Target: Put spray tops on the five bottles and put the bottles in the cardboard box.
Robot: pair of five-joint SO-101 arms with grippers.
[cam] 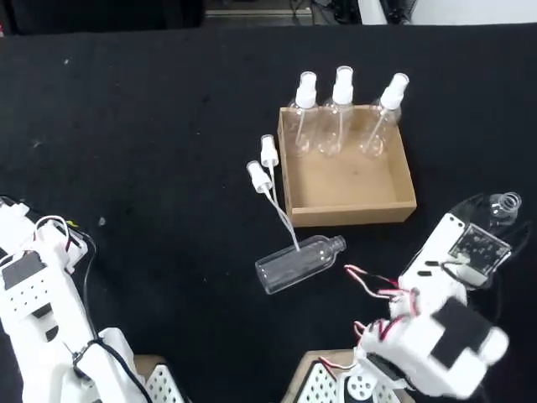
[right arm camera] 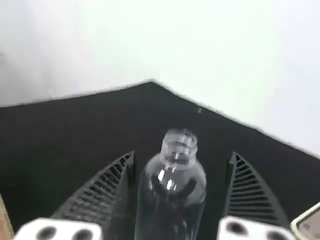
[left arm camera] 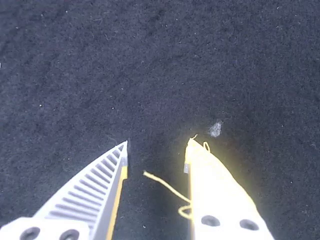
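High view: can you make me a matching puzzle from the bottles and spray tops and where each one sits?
A three capped bottles
B two loose spray tops
C topless bottle lying flat
D other topless bottle

1 along the cardboard box side wall
2 between the right pincer's fingers
3 inside the box
4 by the box's near wall

Pairs: A-3, B-1, C-4, D-2

Three bottles (cam: 337, 122) lined the box's (cam: 352, 211) far wall; its near half lay free. Tops (cam: 259, 175) and loose bottle (cam: 298, 263) lay alongside.
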